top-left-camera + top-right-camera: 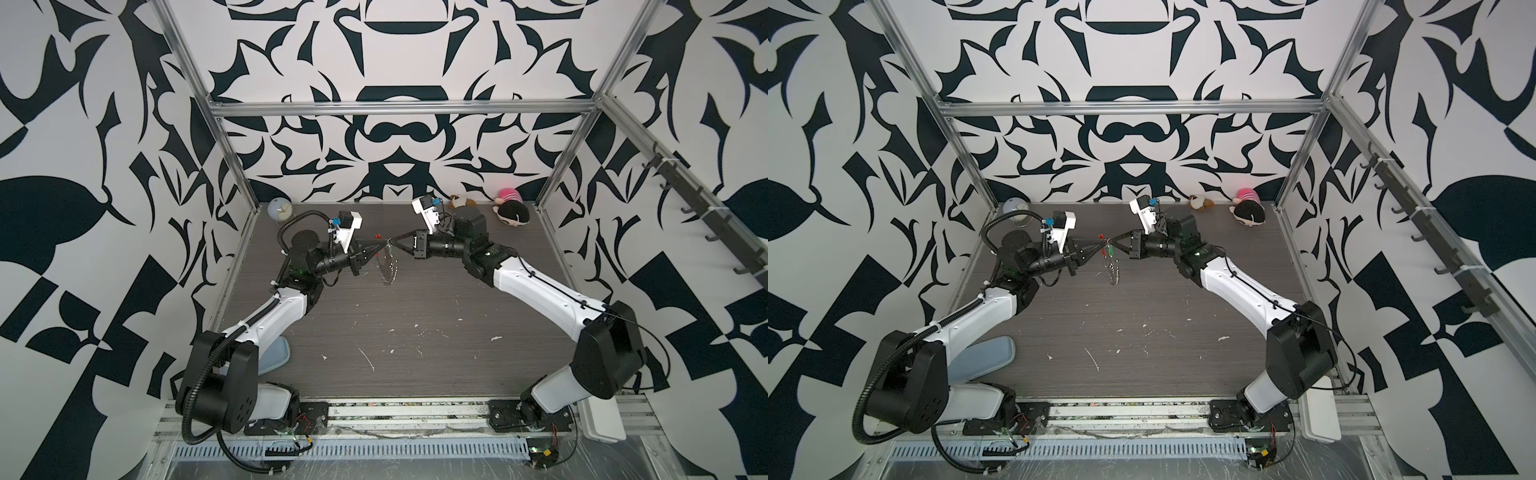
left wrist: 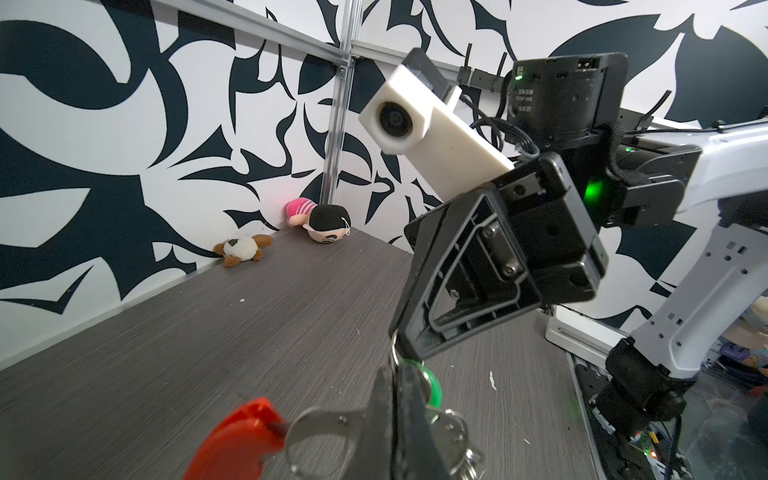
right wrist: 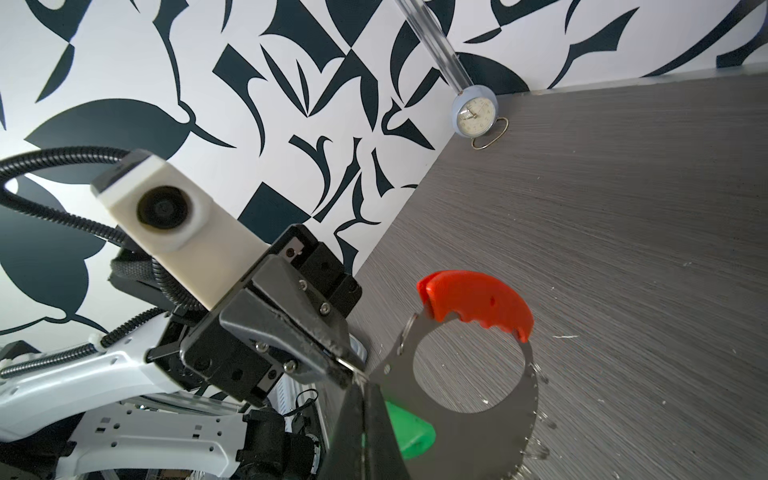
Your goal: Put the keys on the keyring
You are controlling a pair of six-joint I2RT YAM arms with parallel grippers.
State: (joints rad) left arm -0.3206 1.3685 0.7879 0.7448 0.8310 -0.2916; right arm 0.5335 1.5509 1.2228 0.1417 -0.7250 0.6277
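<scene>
Both grippers meet in mid-air above the middle back of the table. The keyring (image 1: 388, 268), a silver loop with a red-orange piece (image 3: 478, 303) and several small rings, hangs from my left gripper (image 2: 395, 374), which is shut on its flat metal band (image 2: 320, 419). The keys, a green tag (image 3: 409, 432), sit tight against that band. My right gripper (image 3: 364, 388) is shut on the tag's thin metal ring, and green hangs below its jaws. In a top view the tag (image 1: 1111, 250) hangs between the left gripper (image 1: 1100, 249) and the right gripper (image 1: 1109, 241). Whether the tag's ring is on the loop is hidden.
A small clock (image 1: 279, 210) stands in the back left corner. Two plush toys (image 1: 463, 202) (image 1: 513, 210) lie along the back wall at the right. A pale blue flat object (image 1: 992, 353) lies under the left arm. Metal frame posts (image 1: 232, 166) edge the table.
</scene>
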